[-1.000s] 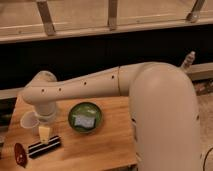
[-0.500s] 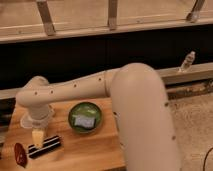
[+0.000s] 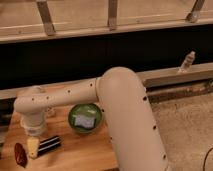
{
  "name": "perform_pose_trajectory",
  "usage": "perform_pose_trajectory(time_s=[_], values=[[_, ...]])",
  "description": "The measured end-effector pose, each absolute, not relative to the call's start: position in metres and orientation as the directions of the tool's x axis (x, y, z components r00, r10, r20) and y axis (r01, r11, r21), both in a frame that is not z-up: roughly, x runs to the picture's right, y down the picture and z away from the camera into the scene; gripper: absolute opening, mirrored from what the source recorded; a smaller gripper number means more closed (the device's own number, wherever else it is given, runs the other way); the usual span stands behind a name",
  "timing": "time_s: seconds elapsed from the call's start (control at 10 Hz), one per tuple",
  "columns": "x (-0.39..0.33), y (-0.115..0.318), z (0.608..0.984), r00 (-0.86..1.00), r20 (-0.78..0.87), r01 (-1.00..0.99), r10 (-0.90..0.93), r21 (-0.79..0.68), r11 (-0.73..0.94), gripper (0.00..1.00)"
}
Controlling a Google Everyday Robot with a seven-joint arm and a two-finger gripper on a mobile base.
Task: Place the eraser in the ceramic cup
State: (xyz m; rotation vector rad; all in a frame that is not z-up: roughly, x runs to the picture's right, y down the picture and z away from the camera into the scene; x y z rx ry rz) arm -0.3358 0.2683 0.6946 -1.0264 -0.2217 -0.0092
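The eraser (image 3: 49,144), a flat black block with white stripes, lies on the wooden table (image 3: 75,152) at the front left. My gripper (image 3: 32,147) hangs from the white wrist (image 3: 33,120) and reaches down right at the eraser's left end, with its tan tip still some way above it. The ceramic cup does not show; the wrist covers the spot behind the gripper. My thick white arm (image 3: 125,115) stretches from the right across the table's back.
A green plate (image 3: 85,118) with a pale packet in it sits right of the eraser. A small dark red oval object (image 3: 20,154) lies left of the gripper. A small clear bottle (image 3: 187,62) stands on the ledge at the far right.
The gripper has moved down and left toward the table's front, from above the eraser's middle to its left end. The arm has swung away from the camera, and the wrist now covers the cup.
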Motion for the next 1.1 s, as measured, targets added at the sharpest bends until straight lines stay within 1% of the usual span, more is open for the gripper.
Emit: perform_pose_trajectory(time_s=[0.5, 0.8, 1.1], values=[[-0.337, 0.271, 0.694, 0.976, 0.194, 0.116, 0.099, -0.848, 0.517, 0.80], [-0.351, 0.281, 0.703, 0.976, 0.208, 0.146, 0.064, -0.844, 0.515, 0.80], [-0.352, 0.288, 0.711, 0.981, 0.193, 0.148, 0.025, -0.823, 0.549, 0.80]])
